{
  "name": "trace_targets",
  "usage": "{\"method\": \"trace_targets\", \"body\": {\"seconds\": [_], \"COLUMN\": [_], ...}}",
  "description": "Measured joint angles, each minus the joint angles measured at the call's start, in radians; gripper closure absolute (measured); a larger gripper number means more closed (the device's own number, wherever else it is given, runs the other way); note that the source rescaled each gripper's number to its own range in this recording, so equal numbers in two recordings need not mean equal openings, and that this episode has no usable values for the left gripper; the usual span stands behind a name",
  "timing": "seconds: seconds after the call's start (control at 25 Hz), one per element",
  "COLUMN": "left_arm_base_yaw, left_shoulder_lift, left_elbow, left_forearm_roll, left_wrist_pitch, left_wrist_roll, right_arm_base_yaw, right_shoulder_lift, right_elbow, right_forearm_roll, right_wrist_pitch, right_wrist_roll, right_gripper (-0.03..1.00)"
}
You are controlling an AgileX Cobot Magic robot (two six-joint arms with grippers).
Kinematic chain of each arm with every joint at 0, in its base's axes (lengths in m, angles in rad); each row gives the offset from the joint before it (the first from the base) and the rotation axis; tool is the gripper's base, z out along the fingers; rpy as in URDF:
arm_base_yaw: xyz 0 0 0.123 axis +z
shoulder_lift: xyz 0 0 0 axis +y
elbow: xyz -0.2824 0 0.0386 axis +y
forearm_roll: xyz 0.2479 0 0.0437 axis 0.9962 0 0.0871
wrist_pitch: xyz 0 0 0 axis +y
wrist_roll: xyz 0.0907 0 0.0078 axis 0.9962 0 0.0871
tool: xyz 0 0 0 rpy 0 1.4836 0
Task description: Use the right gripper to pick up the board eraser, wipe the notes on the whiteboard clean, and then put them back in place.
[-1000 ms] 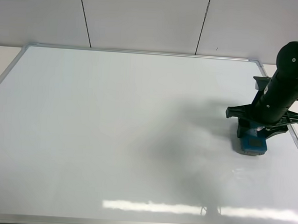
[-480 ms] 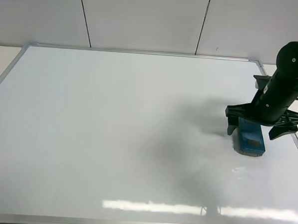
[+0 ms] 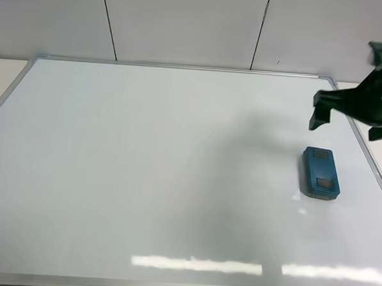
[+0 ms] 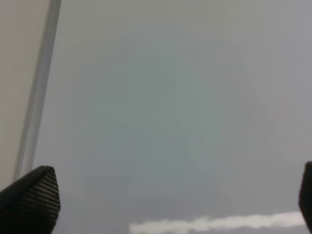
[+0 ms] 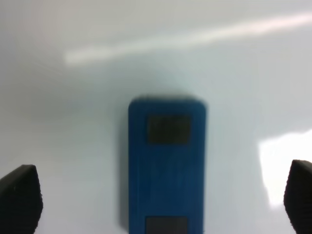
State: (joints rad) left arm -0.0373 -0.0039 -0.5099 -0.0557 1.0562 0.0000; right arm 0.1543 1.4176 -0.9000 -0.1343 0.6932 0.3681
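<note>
Whiteboard (image 3: 164, 173) seen clean, no notes visible. Board eraser (image 3: 321, 173) laid flat near right edge of whiteboard, released. Right gripper (image 3: 349, 120) opened wide, raised above eraser, nothing held. Task judged practically finished; only arm retreat left.

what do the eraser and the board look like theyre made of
Eraser: looks like moulded plastic, matte teal with rounded corners and two grey insets on top. Board: glossy white coated surface, since it mirrors a light strip; the thin silver frame looks like metal.
</note>
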Motion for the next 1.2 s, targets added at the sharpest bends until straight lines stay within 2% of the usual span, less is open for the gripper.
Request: {"method": "trace_targets", "body": {"seconds": [0.52,0.76,1.2], "left_arm_base_yaw": [0.0,0.0,0.0], "left_shoulder_lift": [0.0,0.0,0.0], "left_elbow": [0.0,0.0,0.0], "left_forearm_roll": [0.0,0.0,0.0], "left_wrist_pitch": [0.0,0.0,0.0], "left_wrist_roll": [0.0,0.0,0.0], "right_arm_base_yaw": [-0.171,-0.176,-0.176], "right_shoulder_lift": [-0.638,-0.865,-1.156], "right_elbow": [0.0,0.0,0.002], "right_forearm_roll": [-0.027,-0.064,-0.067], "right_wrist_pitch": [0.234,0.335,0.418], "right_wrist_roll": [-0.081,-0.098,-0.184], "right_gripper": [-0.02,-0.03,-0.03]}}
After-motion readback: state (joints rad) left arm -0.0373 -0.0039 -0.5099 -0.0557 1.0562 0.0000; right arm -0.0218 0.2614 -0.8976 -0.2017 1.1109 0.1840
